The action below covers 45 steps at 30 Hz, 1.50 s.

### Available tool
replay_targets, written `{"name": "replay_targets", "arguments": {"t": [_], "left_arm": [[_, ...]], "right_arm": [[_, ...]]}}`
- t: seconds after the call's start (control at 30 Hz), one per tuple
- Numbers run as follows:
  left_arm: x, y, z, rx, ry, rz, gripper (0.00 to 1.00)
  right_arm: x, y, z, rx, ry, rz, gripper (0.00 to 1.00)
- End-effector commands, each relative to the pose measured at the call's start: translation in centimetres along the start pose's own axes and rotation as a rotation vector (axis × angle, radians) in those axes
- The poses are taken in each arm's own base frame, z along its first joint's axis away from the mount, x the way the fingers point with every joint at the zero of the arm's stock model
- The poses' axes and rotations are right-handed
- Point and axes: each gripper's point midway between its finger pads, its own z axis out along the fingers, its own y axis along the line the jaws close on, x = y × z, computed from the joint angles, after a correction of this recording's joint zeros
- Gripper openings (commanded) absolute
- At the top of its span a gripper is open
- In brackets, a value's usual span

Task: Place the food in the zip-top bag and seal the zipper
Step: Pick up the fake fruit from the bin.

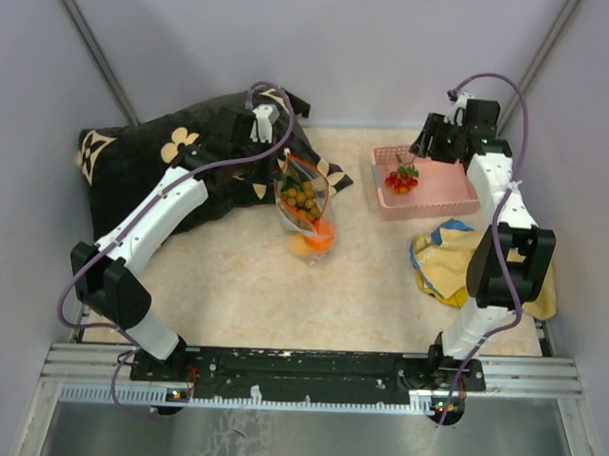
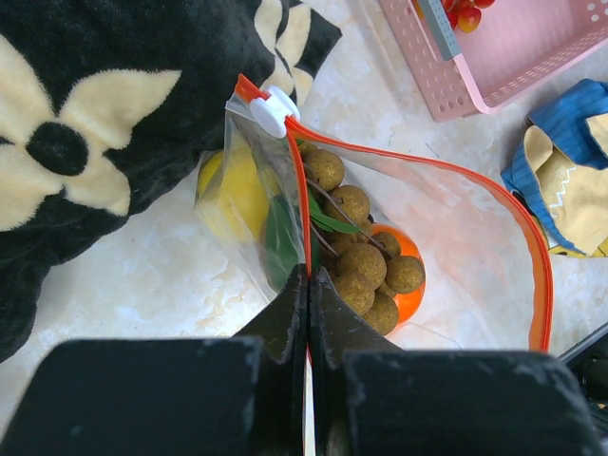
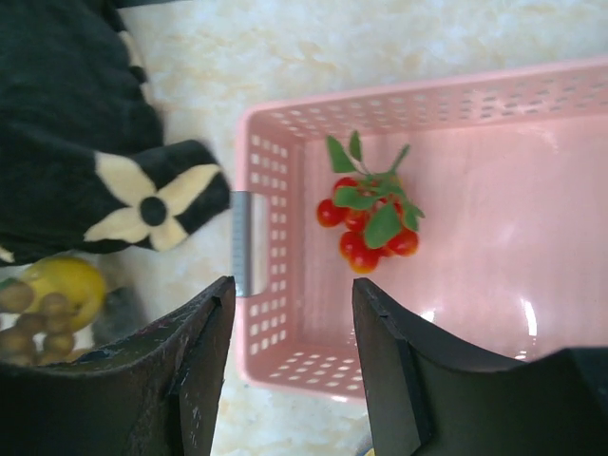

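Observation:
The clear zip-top bag [image 1: 303, 203] hangs open at mid-table. My left gripper [image 2: 310, 273] is shut on its orange-red zipper [image 2: 418, 157], near the white slider [image 2: 271, 111]. Inside the bag are a yellow fruit [image 2: 233, 190], a bunch of tan-brown balls [image 2: 366, 261] and an orange fruit [image 2: 410, 299]. A bunch of small red fruits with green leaves [image 3: 370, 223] lies in the pink basket [image 3: 380, 90]. My right gripper [image 3: 293, 290] hovers open above the basket, holding nothing. From above, the right gripper [image 1: 419, 152] is just behind the red bunch [image 1: 401, 179].
A black cushion with cream flowers [image 1: 157, 158] lies at the back left, touching the bag. A yellow-and-blue cloth [image 1: 444, 258] is crumpled in front of the basket [image 1: 455, 205] beside the right arm. Grey walls close in on three sides.

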Motion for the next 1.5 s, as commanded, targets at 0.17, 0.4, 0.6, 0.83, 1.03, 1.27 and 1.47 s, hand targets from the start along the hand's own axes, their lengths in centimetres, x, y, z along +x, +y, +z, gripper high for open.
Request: {"name": "replay_targets", "arguments": {"t": [0.17, 0.4, 0.6, 0.83, 1.03, 1.27, 1.47], "left_arm": [[-1.9, 0.0, -0.8, -0.001, -0.066, 0.003, 0.0], [-1.9, 0.0, -0.9, -0.006, -0.067, 0.003, 0.0], [-1.9, 0.2, -1.1, -0.02, -0.071, -0.003, 0.0], [-2.0, 0.2, -1.2, -0.017, -0.077, -0.004, 0.0], [-2.3, -0.1, -1.4, -0.006, -0.089, 0.002, 0.0], [-2.4, -0.1, -1.7, -0.006, -0.098, 0.0, 0.0], [-2.1, -0.1, -1.8, -0.006, -0.097, -0.003, 0.0]], "right_arm": [[-1.5, -6.7, 5.7, -0.034, -0.137, -0.001, 0.53], [-0.5, -8.3, 10.7, -0.096, -0.14, 0.037, 0.53], [1.6, -7.3, 13.4, -0.242, -0.105, 0.087, 0.51], [3.0, -6.4, 14.6, -0.341, -0.089, 0.118, 0.36], [2.9, -5.6, 13.7, -0.368, -0.094, 0.105, 0.06], [0.6, -3.9, 10.1, -0.357, -0.158, 0.064, 0.0], [-1.6, -2.1, 5.8, -0.262, -0.225, 0.042, 0.0]]}}
